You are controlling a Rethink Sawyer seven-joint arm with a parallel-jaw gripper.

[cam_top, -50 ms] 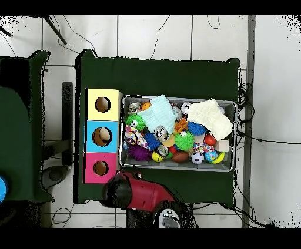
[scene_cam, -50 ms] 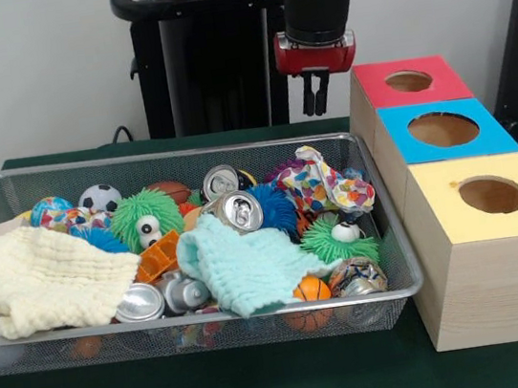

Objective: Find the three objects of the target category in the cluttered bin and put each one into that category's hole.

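Wire bin (scene_cam, -50 ms: 395,233): centre of the counter (scene_cam, -50 ms: 267,386), crammed with cans (scene_cam, -50 ms: 238,210), balls and cloths. Three holed boxes, red (scene_cam, -50 ms: 407,82), blue (scene_cam, -50 ms: 443,129), yellow (scene_cam, -50 ms: 491,195), just beside its end. Pincer (scene_cam, -50 ms: 317,101): raised over the bin's far corner by the red box, tips nearly together, empty.

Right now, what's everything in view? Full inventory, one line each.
wire bin: 1, silver mesh, on the green table.
wooden boxes: 3 in a row beside the bin, tops yellow, blue, red, one hole each.
cloths: 3; cream at one end, mint in the middle, multicoloured patterned near the boxes.
cans: at least 4, silver, scattered mid-bin.
fuzzy balls with eyes: several, green, blue and purple.
sports balls: several; soccer, basketball, football.
gripper: 1, red and black, above the bin's far edge, jaws close together.
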